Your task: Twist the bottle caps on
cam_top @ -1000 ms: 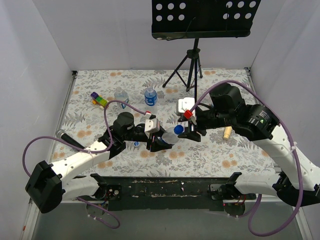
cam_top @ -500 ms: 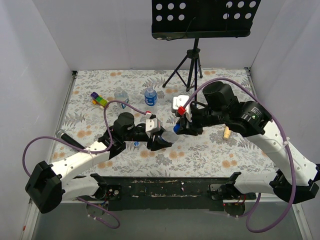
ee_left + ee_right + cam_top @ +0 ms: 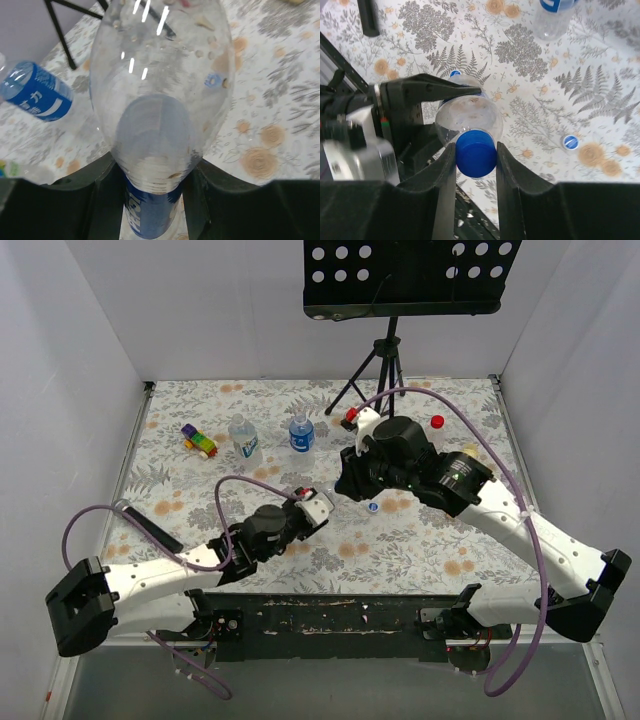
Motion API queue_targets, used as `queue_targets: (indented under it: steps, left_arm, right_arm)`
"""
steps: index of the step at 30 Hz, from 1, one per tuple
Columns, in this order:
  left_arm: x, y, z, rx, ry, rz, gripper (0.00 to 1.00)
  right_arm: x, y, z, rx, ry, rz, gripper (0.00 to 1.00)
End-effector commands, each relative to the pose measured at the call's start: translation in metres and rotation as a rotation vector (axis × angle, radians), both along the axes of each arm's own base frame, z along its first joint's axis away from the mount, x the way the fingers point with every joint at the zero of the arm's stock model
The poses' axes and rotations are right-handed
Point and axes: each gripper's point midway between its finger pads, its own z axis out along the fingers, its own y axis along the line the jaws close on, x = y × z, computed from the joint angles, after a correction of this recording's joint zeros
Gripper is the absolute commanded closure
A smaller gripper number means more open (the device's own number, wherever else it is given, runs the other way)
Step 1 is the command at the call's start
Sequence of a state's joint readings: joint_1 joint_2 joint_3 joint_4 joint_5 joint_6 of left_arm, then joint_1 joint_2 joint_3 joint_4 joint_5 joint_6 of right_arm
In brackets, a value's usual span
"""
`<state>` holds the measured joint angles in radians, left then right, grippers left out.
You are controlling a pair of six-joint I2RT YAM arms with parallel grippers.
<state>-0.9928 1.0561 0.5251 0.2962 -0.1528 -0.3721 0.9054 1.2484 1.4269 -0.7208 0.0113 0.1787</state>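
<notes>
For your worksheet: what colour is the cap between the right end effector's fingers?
The cap is blue, clearest in the right wrist view.

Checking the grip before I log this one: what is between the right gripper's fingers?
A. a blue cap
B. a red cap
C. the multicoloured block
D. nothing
A: in the right wrist view the right gripper is closed on the blue cap, at the top end of the bottle that the left gripper holds.
</notes>
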Motion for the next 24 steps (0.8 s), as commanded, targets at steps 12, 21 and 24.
queue_targets:
  steps: [12,21,24]
  left_arm:
    - [0.012,-0.001,0.053,-0.056,-0.152,0.163,0.61]
    - [-0.029,-0.037,0.057,-0.155,0.142,-0.388,0.60]
    - [-0.052,-0.043,0.061,-0.177,0.217,-0.567,0.60]
  right_arm:
    - [0.023,-0.018,0.035,0.196,-0.100,-0.211,0.57]
    - [-0.017,-0.035,0.112,0.099,-0.340,0.184,0.30]
    - [-0.039,-0.034,0.111,0.059,-0.398,0.379,0.30]
